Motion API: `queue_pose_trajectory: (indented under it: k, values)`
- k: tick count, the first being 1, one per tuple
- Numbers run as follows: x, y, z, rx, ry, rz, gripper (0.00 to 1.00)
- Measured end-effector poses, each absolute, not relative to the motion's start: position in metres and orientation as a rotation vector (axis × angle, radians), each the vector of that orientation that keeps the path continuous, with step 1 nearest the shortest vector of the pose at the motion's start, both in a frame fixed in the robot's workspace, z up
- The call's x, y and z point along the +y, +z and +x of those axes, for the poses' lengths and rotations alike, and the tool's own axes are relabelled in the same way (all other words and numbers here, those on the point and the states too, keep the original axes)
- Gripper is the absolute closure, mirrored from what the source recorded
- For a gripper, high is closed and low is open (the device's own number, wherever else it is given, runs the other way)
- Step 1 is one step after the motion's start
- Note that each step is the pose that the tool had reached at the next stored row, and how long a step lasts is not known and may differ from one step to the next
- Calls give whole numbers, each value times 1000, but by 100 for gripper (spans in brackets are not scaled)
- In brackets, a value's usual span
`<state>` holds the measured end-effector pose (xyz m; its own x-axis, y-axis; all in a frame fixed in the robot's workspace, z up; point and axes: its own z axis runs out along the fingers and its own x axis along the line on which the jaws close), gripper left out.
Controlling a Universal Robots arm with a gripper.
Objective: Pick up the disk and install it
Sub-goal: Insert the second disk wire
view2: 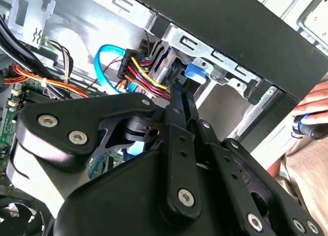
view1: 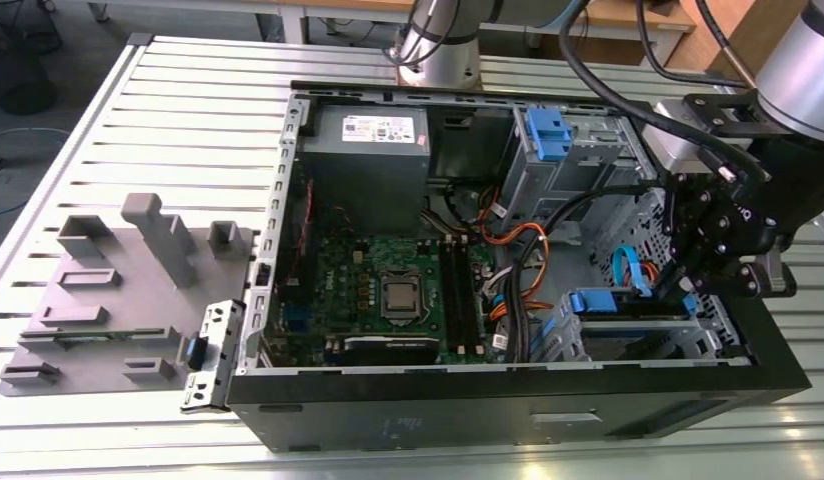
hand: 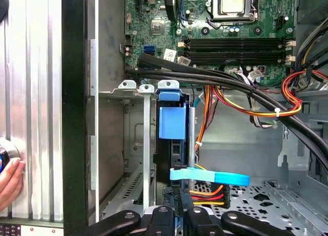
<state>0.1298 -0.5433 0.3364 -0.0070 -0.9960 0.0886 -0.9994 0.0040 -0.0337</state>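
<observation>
1. One arm, its hand (view1: 699, 285) low inside the open computer case (view1: 519, 425), over the drive cage (view1: 679, 345) in the corner at the exterior view's right.
2. Hand state: nearly shut; cannot tell whether it has hold of anything. Its own black links cover the tip in both wrist views.
3. The disk (hand: 171, 122) stands edge-on in a slot of the drive cage, between grey metal rails, directly under the hand.
4. Disk look: bright blue plastic bracket with a squarish blue tab and a paler blue lip at the end, and a narrow dark edge running from there toward the hand. The label face is hidden.
5. In the exterior view the disk shows as a blue strip across the top of the cage, with grey perforated metal around it.
6. A flat light-blue cable (hand: 210, 177) crosses just beside the disk's edge. A red, yellow and black wire bundle (hand: 207, 196) plugs in near the hand.
7. Thick black cables (hand: 215, 80) run between the cage and the green motherboard (view1: 385, 290).
8. The grey power supply (view1: 365, 135) sits at the far corner of the case, well apart from the disk.
9. The case lies on a slatted metal counter (view1: 185, 120). A grey moulded fixture (view1: 119, 290) lies beside the case at the exterior view's left.
10. A person's hand holds a dark, round-ended object over the counter outside the case wall.
</observation>
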Motion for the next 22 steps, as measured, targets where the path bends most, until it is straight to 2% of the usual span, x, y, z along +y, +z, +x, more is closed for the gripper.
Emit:
queue_pose_trajectory:
  k: [22]
  values:
    - [-542, 331, 130, -2198, 135, 2186, 84]
